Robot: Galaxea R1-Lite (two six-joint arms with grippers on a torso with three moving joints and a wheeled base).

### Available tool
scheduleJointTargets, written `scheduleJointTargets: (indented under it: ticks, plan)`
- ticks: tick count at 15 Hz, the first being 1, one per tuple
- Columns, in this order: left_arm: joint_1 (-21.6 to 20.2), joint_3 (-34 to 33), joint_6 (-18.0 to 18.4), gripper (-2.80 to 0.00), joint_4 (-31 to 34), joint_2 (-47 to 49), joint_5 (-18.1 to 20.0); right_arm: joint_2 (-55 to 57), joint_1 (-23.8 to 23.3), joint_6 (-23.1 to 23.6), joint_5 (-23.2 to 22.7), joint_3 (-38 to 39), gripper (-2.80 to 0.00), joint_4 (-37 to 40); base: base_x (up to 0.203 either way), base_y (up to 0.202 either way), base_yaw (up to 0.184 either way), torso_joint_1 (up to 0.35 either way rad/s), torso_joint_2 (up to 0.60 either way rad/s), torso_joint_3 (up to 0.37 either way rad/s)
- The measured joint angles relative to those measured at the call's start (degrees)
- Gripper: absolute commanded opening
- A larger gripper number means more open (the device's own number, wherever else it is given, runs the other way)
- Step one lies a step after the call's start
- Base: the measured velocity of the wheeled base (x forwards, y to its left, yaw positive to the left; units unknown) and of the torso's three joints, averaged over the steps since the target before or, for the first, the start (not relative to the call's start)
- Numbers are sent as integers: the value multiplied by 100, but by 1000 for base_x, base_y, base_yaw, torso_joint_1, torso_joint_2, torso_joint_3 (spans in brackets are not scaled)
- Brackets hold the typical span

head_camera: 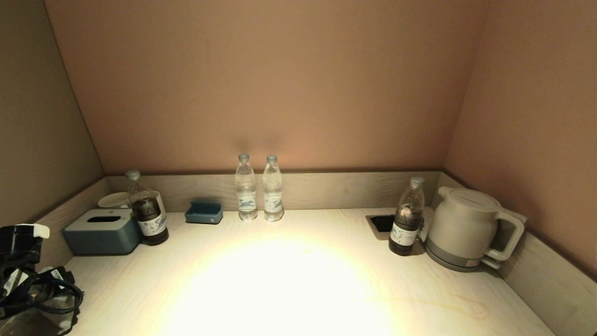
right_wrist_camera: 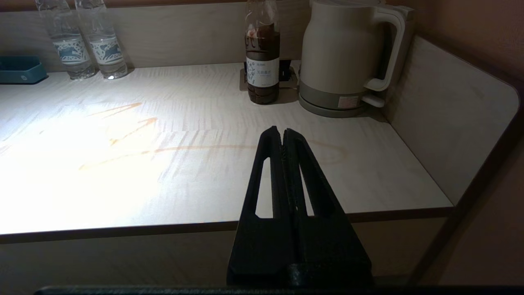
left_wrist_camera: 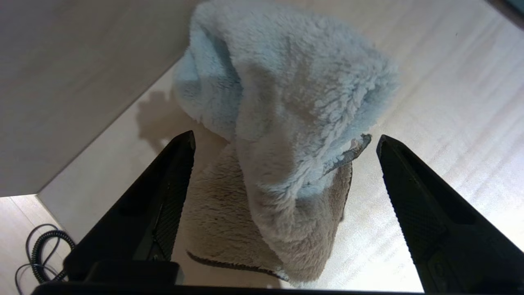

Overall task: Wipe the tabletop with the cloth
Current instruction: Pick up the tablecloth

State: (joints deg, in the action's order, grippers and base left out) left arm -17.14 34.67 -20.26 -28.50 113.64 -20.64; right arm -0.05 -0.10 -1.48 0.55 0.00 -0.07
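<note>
A fluffy light-blue and grey cloth lies bunched on the pale wooden tabletop at its front left corner, next to the side wall. In the head view only a grey bit of the cloth shows under my left arm. My left gripper is open just above the cloth, one finger on each side of the heap, not touching it. My right gripper is shut and empty, in front of the table's front edge on the right. Orange streaks mark the tabletop.
Along the back stand a blue tissue box, a dark bottle, a blue tray, two water bottles, another dark bottle and a beige kettle. Low walls enclose the left, back and right sides.
</note>
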Motion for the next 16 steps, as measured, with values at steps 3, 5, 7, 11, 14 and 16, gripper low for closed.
scheduleJointTargets:
  ticks: [3,5,7,11,14,16]
  plan:
    - [-17,22,0,-280,-50,162,13,0,-6,1,-4,0,-280,0,0,0,0,0,0,0]
    - [-16,11,4,-280,-105,237,20,0,-6,-1,0,0,-280,0,0,0,0,0,0,0]
    - [-16,11,-5,-280,-204,320,22,0,-6,0,-2,0,-280,-1,0,0,0,0,0,0]
    - [-15,5,-24,-280,-324,352,41,0,-4,-1,-4,0,-280,0,0,0,0,0,0,0]
    - [5,-48,-52,-280,-319,35,80,0,-6,0,-2,0,-280,0,0,0,0,0,0,0]
    - [88,-80,-99,-280,-258,-237,122,0,-6,-1,-2,0,-280,-2,0,0,0,0,0,0]
